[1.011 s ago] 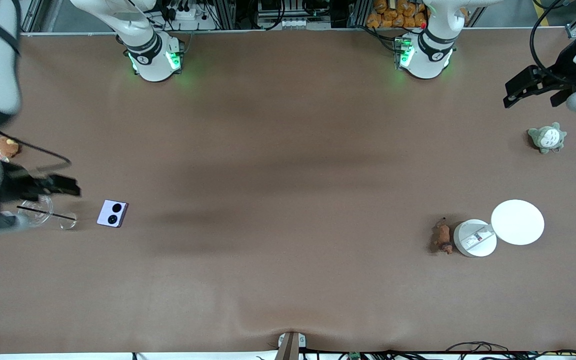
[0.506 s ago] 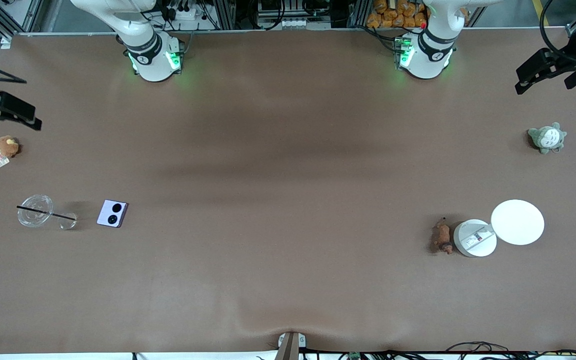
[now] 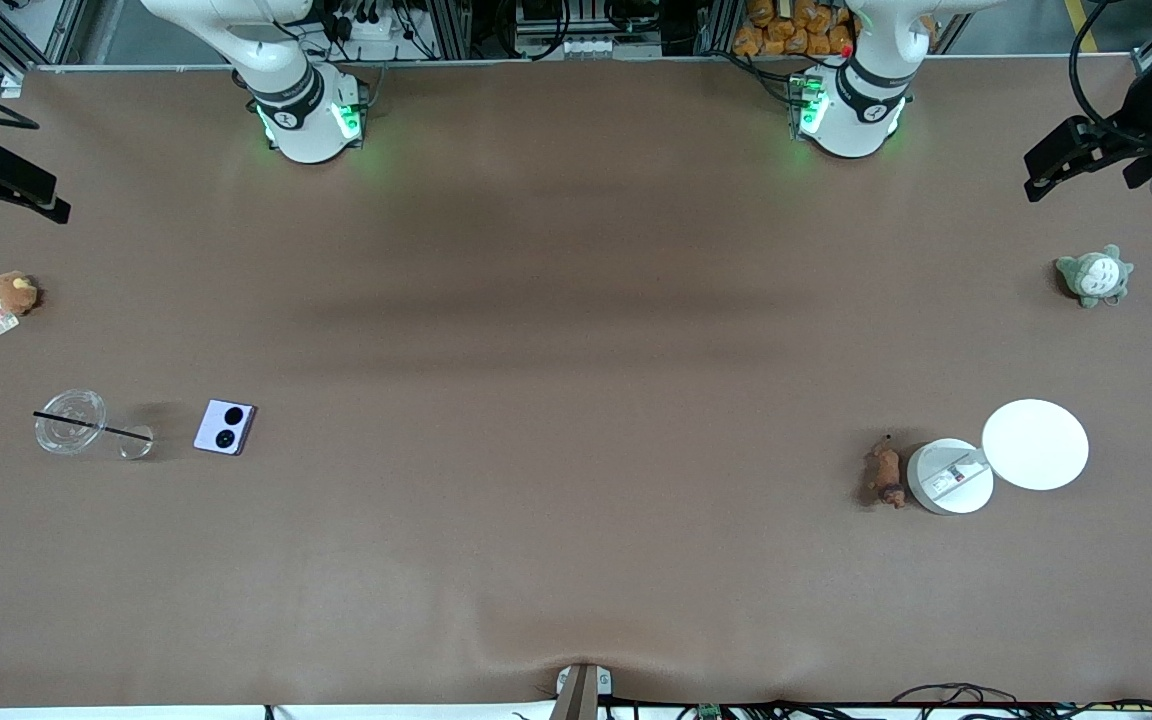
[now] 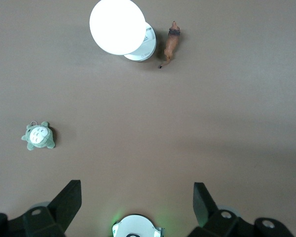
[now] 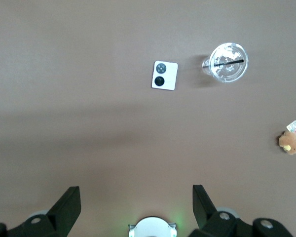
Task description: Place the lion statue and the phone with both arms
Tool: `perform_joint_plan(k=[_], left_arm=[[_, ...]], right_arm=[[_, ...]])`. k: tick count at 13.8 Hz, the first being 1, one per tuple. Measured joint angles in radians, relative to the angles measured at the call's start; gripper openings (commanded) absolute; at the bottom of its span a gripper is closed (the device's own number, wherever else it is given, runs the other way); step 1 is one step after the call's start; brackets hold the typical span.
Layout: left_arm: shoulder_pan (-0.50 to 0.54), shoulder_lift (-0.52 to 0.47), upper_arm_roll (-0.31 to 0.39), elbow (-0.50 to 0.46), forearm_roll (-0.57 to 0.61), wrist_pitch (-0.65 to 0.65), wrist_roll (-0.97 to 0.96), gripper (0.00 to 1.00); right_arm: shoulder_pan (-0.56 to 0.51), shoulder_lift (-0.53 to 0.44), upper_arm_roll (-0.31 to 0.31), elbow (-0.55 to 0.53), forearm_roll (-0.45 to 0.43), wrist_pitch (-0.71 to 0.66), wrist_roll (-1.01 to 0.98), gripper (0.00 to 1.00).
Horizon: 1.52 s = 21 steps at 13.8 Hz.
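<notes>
The lion statue (image 3: 884, 473) lies on the table beside a white round container, toward the left arm's end; it also shows in the left wrist view (image 4: 171, 42). The phone (image 3: 225, 427) lies flat with its lenses up beside a clear cup, toward the right arm's end; it also shows in the right wrist view (image 5: 165, 75). My left gripper (image 3: 1081, 183) (image 4: 136, 190) is open and empty, high over the table's end near the grey-green plush. My right gripper (image 3: 14, 205) (image 5: 135, 192) is open and empty, high over the table's edge near the orange-brown plush.
A clear cup with a black straw (image 3: 70, 422) (image 5: 228, 62) lies by the phone. An orange-brown plush with a tag (image 3: 12, 292) (image 5: 290, 141) lies near that end's edge. A white container (image 3: 948, 476) (image 4: 147, 44), white lid (image 3: 1035, 444) (image 4: 117, 25) and grey-green plush (image 3: 1094, 275) (image 4: 38, 137) lie at the left arm's end.
My right gripper has risen from beside the cup and phone to high over the table's edge. My left gripper has shifted only slightly. The phone and lion statue have not moved.
</notes>
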State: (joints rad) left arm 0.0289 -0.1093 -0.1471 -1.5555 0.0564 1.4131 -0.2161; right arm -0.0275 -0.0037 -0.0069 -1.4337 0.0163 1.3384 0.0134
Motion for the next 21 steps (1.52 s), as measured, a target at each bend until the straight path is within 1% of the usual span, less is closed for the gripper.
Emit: perform_joint_plan(k=[2,5,10,21], left_arm=[[0.000,0.002,0.000,0.000,0.000,0.000,0.000,1.00],[0.000,0.003,0.002,0.000,0.000,0.000,0.000,1.00],[0.001,0.003,0.006,0.000,0.000,0.000,0.000,1.00],[0.002,0.003,0.006,0.009,0.000,0.000,0.000,1.00]], right_arm=[[0.001,-0.010,0.002,-0.029,0.000,0.022,0.000,1.00],[0.001,-0.023,0.004,-0.045,0.000,0.030,0.000,1.00],[0.006,-0.046,0.013,-0.053,0.008,0.049,0.000,1.00],[0.006,-0.047,0.011,-0.062,0.025,0.063,0.000,1.00]])
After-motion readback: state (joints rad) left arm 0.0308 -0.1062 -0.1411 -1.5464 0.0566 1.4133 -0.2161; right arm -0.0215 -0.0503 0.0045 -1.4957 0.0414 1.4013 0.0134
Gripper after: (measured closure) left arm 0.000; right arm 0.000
